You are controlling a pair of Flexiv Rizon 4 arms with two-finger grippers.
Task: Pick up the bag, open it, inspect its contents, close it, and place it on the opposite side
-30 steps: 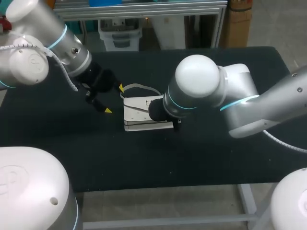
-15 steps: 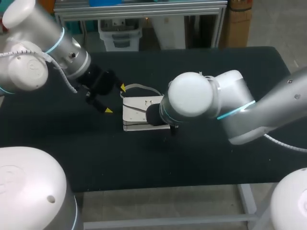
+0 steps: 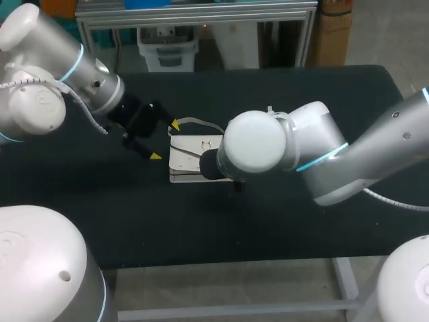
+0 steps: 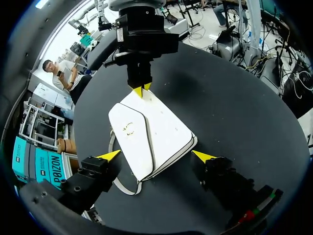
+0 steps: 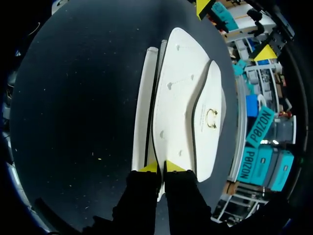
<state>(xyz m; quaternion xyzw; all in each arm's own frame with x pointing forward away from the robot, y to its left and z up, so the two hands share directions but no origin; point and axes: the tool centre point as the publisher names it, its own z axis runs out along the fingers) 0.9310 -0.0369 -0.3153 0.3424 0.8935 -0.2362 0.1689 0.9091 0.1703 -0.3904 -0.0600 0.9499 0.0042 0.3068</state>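
Note:
A white bag [image 3: 188,155] with a gold clasp lies flat on the black table, its grey strap [image 3: 198,123] trailing behind it. My left gripper [image 3: 165,141] is open at the bag's left end. In the left wrist view the bag [image 4: 146,134] lies between the fingers of this gripper [image 4: 156,156], neither fingertip [image 4: 203,156] touching it. My right gripper [image 5: 161,167] is shut, its tips pinching the bag's [image 5: 178,98] opposite edge; the same gripper [image 4: 142,89] shows in the left wrist view. In the head view my right arm's joint hides it.
The black table [image 3: 301,221] stretches wide to the right of the bag and toward its front edge. My right arm's large white joint [image 3: 251,144] hangs over the bag's right half.
My right arm has swung left and the bag has slid slightly left with it. My left gripper has shifted a little toward the bag.

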